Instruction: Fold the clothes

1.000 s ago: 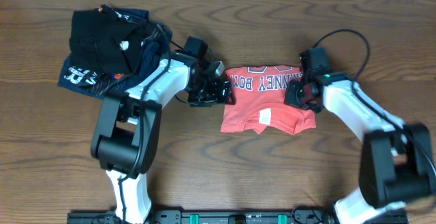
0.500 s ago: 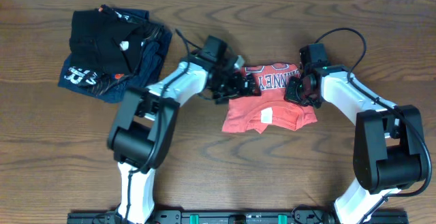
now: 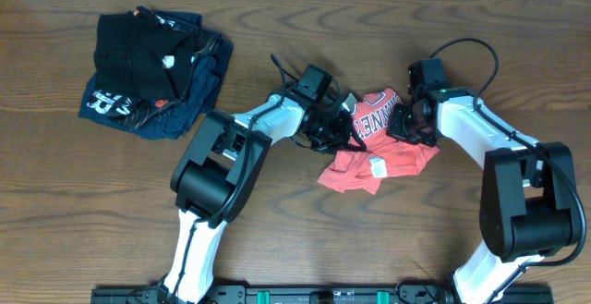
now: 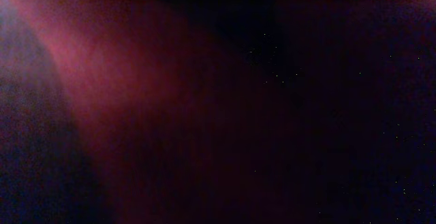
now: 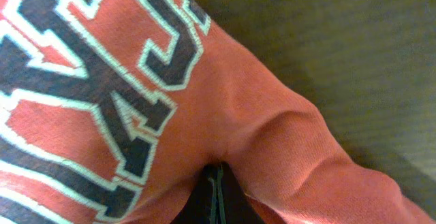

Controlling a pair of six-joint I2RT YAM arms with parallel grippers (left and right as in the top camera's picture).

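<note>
Sitting bunched up on the table (image 3: 305, 239), the coral T-shirt (image 3: 397, 154) runs roughly left-to-right with an arm at each end. The left gripper (image 3: 340, 130) is clamped into the shirt's left edge (its camera's smothered in red cloth), and the right gripper (image 3: 413, 124) is pinched shut on a fold at the shirt's right edge. Bare wood on the robot's side of the shirt looks like room to spread it, and the dark folded pile (image 3: 152, 64) sits well off its left.

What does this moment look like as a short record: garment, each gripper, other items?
garment: coral-red T-shirt, bunched between the grippers, lettering up, white neck tag showing
left gripper: shut at the shirt's left edge, apparently gripping it
right gripper: shut on the shirt's right edge
other items: pile of dark garments, far left of the table
</note>
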